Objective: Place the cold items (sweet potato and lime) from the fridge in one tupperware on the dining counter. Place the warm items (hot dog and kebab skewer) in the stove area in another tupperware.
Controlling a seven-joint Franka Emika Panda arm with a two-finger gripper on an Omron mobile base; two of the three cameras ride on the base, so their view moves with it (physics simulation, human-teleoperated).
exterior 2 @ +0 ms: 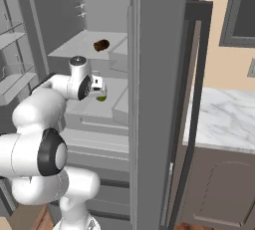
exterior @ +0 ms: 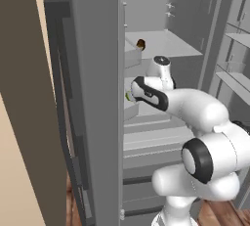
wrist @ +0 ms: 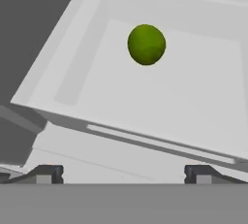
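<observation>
The fridge stands open with its pale grey shelves showing. A bright green lime lies in a pale shelf bin on the middle level, seen also as the lime and, partly behind the arm, the lime. My gripper is open, a short way from the lime and pointed at it, with nothing between its fingers. From the right, the gripper hangs just above the fruit. The dark brown sweet potato rests on the shelf above, seen too as the sweet potato.
The fridge door's edge stands close beside the arm. Door racks line the other side. A white marble counter over brown cabinets lies to the right of the fridge. Drawers sit below the lime's level.
</observation>
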